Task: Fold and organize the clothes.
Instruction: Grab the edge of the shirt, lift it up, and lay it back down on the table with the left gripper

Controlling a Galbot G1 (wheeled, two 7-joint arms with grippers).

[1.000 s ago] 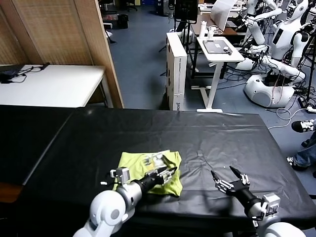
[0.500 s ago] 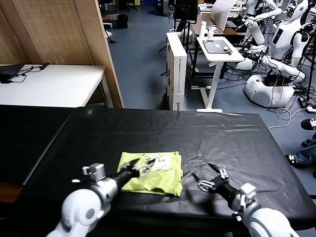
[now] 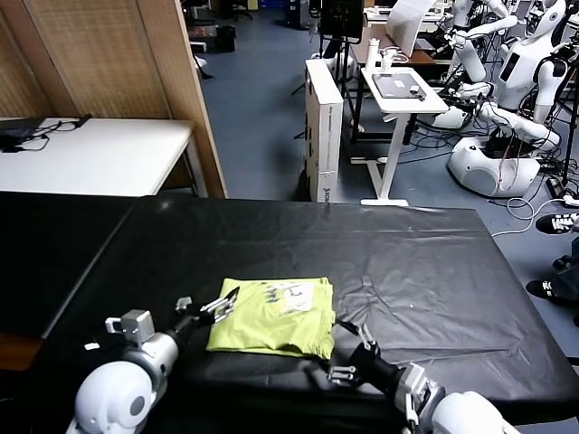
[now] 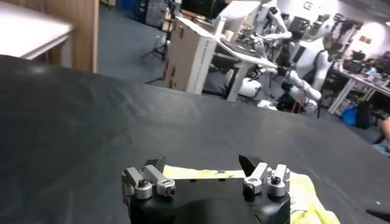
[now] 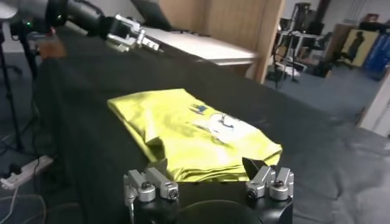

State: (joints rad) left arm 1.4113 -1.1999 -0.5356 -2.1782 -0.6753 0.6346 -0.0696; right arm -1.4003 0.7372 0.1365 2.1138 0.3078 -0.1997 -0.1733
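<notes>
two grippers flank one folded t-shirt on the black table covering. the left gripper, at the shirt's nine o'clock edge, has fingers spread and empty. the shirt is a lime-green, soft, roughly square bundle with a white print, lying near the front edge. at its four o'clock, the right gripper, its arm partly cut off, stands parted, grasping nothing.

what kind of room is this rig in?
Looks like a robotics lab: white humanoid robots parked in the background, a rolling desk with gear, and a folded yellow-green T-shirt on a black-covered table.
</notes>
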